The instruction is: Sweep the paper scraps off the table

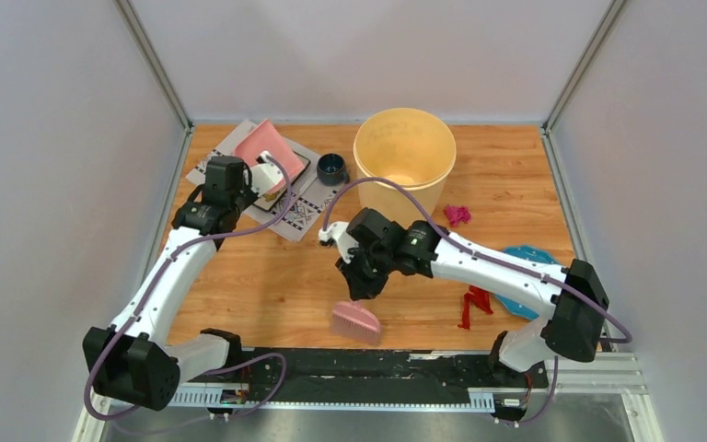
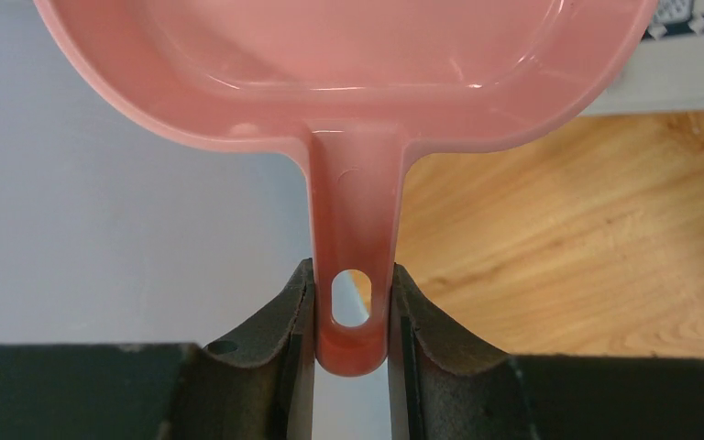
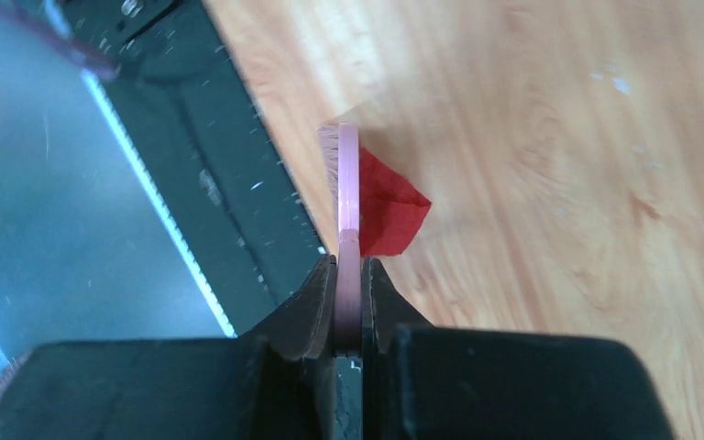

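Right gripper (image 3: 350,268) was clamped on the pink brush (image 3: 348,174), held edge-on near the table (image 1: 276,276) front edge. One red scrap (image 3: 390,215) lay just beside the bristle head, on the inboard side. More paper scraps (image 1: 474,304) sat further right, nearer this arm. Left gripper (image 2: 352,307) was pinching the dustpan (image 2: 348,64) handle, well apart at far left.

The table (image 1: 267,276) carries a placemat (image 1: 299,214), a bucket (image 1: 403,191) (cream-coloured) and paper scraps (image 1: 457,215).

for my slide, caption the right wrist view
Right gripper shut on the brush, red scrap beside it on the table
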